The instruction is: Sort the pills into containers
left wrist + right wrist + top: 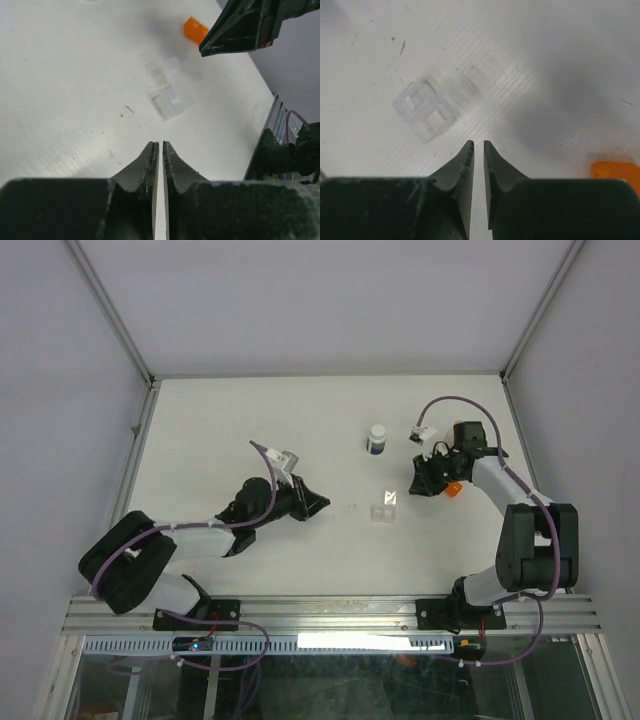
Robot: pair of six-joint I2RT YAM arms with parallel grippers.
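**Both pincers low by the box, neither holding a thing**

From where I stand, the left pincer [160,146] is pressed together: only a hair of light shows between its tips, and nothing is caught there. It points at the box [426,107] from the left and hangs short of it, with bare table [250,420] between them.

The right pincer [478,145] stands a narrow slit apart, also with nothing in it. It is just to the right of the box and does not touch it.

The box lies flat on the table between the two pincers, nearer the right one. It is clear plastic (so clear it nearly melts into the white surface), and its two cells show best from the right wrist. I cannot make out whether anything lies in them, and any pills are too small for me to pick out.

The vial [195,29] sits right of the box, just beyond the right pincer and close beside it. From the right wrist only an orange corner shows, cut off by the pincer's own body. I cannot tell whether it is upright or lying down.

A white bottle [376,438] with a dark base stands past the box, on its far side from the arms.
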